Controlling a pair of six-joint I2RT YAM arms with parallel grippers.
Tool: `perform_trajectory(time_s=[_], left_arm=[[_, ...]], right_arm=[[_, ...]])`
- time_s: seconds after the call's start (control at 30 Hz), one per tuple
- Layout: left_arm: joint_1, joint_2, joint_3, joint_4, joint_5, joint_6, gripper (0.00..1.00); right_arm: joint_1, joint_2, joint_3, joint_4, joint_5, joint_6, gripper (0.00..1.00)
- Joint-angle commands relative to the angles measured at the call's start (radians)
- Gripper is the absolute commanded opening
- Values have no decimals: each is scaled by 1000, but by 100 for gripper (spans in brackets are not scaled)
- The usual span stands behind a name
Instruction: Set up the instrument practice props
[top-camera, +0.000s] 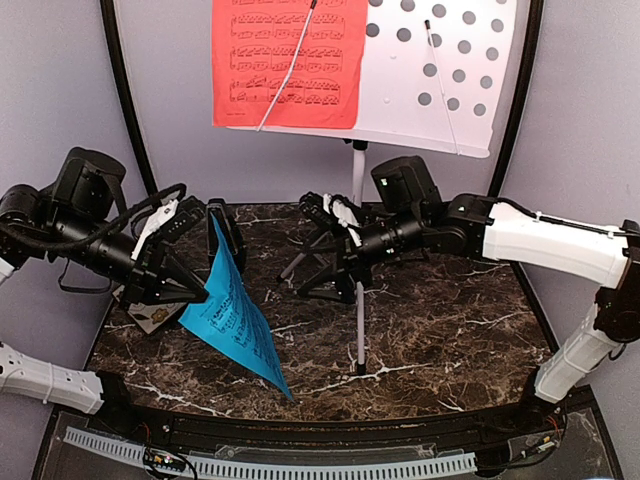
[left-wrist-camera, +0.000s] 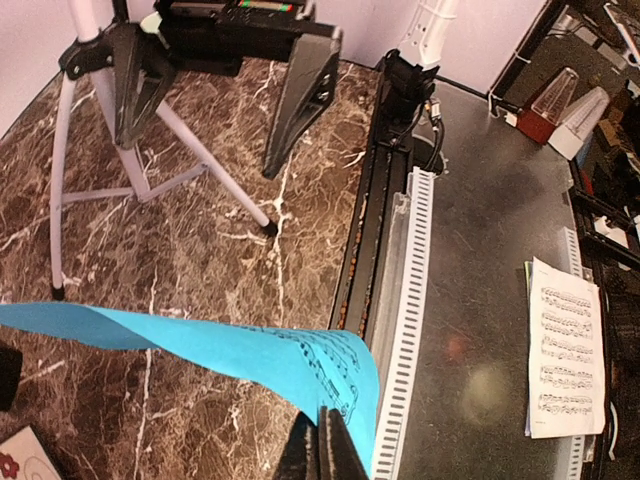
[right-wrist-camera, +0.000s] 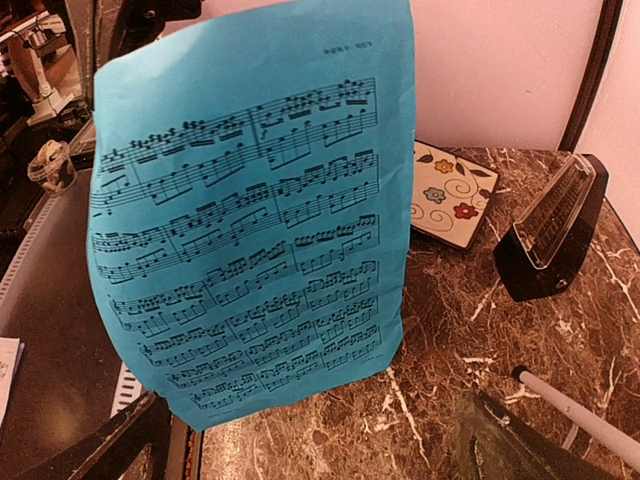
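White perforated music stand (top-camera: 440, 75) upright on tripod legs at table rear. Red printed music sheet (top-camera: 290, 62) on its desk, left side, under thin clip wire. Blue printed music sheet (top-camera: 235, 315) held off table, curling. Small black pyramid-shaped metronome (right-wrist-camera: 550, 232) upright beside it.

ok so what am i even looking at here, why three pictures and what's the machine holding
It is one moment seen by three cameras. The overhead view shows two robot arms bolted at the near edge of a marble table. The other two views come from cameras on each arm's wrist.

The left gripper has its jaws shut on the edge of a blue sheet of printed music, lifted off the table. The right gripper hovers empty by the white music stand, its jaws wide open. A red sheet already sits on the stand.

The right wrist view also shows a black metronome and a floral tile on the table.
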Motion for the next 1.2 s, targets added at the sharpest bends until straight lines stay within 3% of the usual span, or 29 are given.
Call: perform_trajectory(time_s=[0.0,0.27,0.67,0.97,1.07,1.17], left_arm=[[-7,37,70,-65,137,89,0],[-121,100,97,-118,70,109,0],[-185,125,112,-148,-3,152,0],[-241,152,160,-175,-63,184,0],[-253,155,164,-176,-82,199,0],[-254,148,157,-164,-106,207,0]], right_arm=[[-33,-6,56,-2,-97,-20,100],[-47,16,56,-3,-208,8,100],[-48,12,-18,96,-294,47,100],[-20,118,46,113,-355,41,98],[3,125,51,85,-357,24,92],[16,125,54,63,-362,23,74]])
